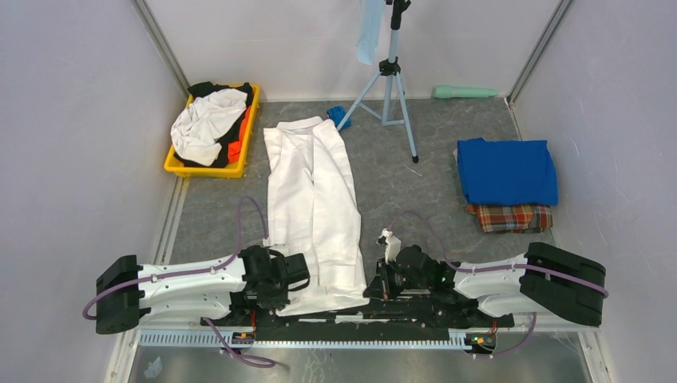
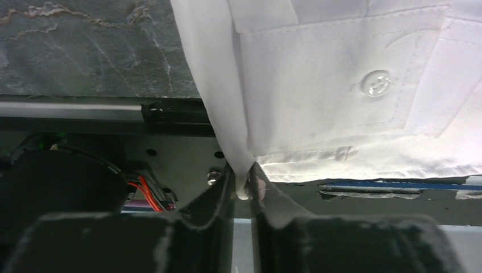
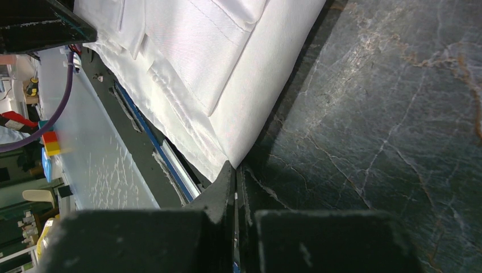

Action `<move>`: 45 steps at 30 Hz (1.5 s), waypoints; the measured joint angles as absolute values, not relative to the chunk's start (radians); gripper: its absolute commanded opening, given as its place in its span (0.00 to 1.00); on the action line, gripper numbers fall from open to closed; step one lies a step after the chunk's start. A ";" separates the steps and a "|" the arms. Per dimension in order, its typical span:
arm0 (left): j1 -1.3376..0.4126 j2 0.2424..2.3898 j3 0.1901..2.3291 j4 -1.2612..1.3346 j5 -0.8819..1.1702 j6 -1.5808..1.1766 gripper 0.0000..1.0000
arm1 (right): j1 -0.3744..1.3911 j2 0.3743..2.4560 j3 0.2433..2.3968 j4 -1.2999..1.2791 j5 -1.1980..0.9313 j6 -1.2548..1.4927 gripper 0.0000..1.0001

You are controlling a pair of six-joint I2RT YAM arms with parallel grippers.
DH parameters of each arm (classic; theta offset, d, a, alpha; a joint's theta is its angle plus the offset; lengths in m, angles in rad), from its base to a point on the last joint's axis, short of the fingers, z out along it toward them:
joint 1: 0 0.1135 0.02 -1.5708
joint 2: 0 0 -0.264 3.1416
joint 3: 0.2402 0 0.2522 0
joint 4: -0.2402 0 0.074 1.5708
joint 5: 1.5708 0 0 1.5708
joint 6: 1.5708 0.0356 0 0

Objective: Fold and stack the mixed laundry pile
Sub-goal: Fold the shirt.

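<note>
A long white shirt lies flat down the middle of the table, folded lengthwise, collar at the far end. My left gripper is closing on its near left hem corner; a button shows on the cloth above. My right gripper is shut on the near right hem corner. A folded royal-blue T-shirt lies on a folded red-green plaid cloth at the right. The remaining pile of white, black and orange pieces sits in a yellow tray at the back left.
A tripod stands at the back centre with a pale-blue cloth hanging from it. A small bright-blue object lies by the collar. A pale green cylinder lies at the back wall. A metal rail runs along the near edge.
</note>
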State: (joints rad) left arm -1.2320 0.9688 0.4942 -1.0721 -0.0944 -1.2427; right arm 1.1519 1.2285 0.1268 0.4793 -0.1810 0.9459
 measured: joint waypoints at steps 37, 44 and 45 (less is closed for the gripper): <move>-1.236 0.817 0.780 -1.081 -0.524 -1.250 0.02 | 1.122 1.238 0.727 -0.218 0.195 0.677 0.00; -1.184 0.851 0.885 -1.112 -0.684 -1.242 0.02 | 1.025 1.311 0.869 -0.276 0.229 0.596 0.00; -1.157 0.862 0.894 -1.108 -0.698 -1.225 0.02 | 1.012 1.325 0.890 -0.281 0.230 0.584 0.00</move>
State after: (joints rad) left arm -1.1572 0.8616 0.8940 -1.1076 -0.6975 -1.2251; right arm 1.0122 1.3251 0.8902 -0.2813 0.2302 0.5842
